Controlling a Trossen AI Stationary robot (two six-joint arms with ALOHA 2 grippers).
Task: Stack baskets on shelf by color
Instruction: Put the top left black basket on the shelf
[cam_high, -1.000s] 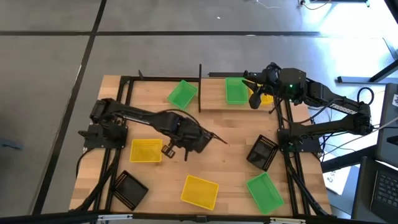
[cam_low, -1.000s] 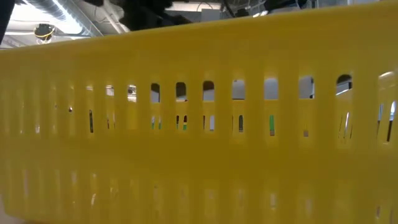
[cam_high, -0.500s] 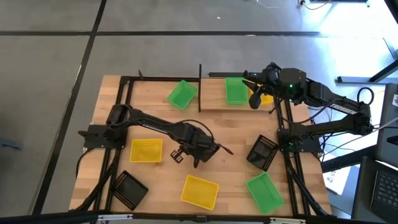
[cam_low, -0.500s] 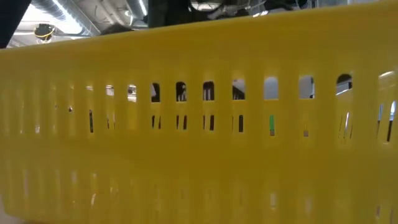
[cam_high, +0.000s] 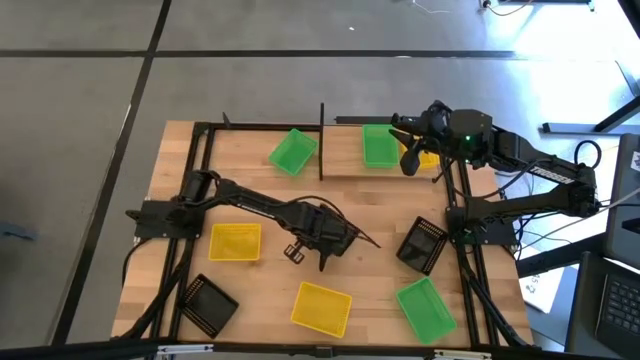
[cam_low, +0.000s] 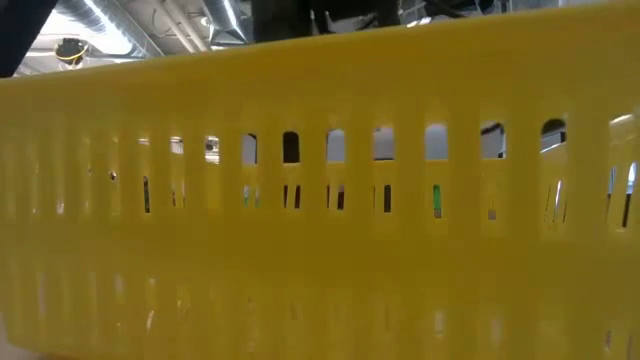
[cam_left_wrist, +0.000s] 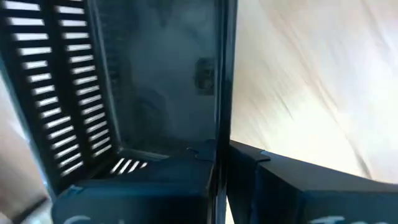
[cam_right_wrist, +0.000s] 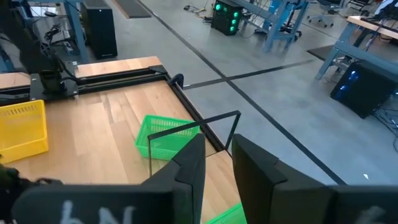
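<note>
1. While the left tool (cam_high: 322, 245) hangs over the middle of the desk (cam_high: 385, 205), its fingers are pressed onto the wall of a black basket (cam_left_wrist: 155, 81). The left wrist view shows the slotted side and the bare floor of this basket close up.
2. The right tool (cam_high: 408, 160) is over the shelf (cam_high: 345, 162) at the far right of the desk. Its fingers stand slightly apart with nothing between them.
3. Shelf contents: one green basket (cam_high: 378, 146) near the middle of the board, and one yellow basket (cam_high: 428, 157) just beside it, partly under the right tool.
4. Baskets loose on the desk:
   - one green (cam_high: 293, 150) lies askew, just left of the shelf's end post;
   - one green (cam_high: 426, 308) lies at the near right;
   - one yellow (cam_high: 235, 242) lies left of the left tool;
   - one yellow (cam_high: 321, 307) lies at the near edge, and a slotted yellow wall fills the low view;
   - one black (cam_high: 210, 303) lies at the near left;
   - one black (cam_high: 423, 243) lies right of centre.
5. Each basket seen from above shows only its own floor.
6. Count: three green, three yellow, three black, the held one included.
7. Writing: pale marks on the right tool's body cannot be read.
</note>
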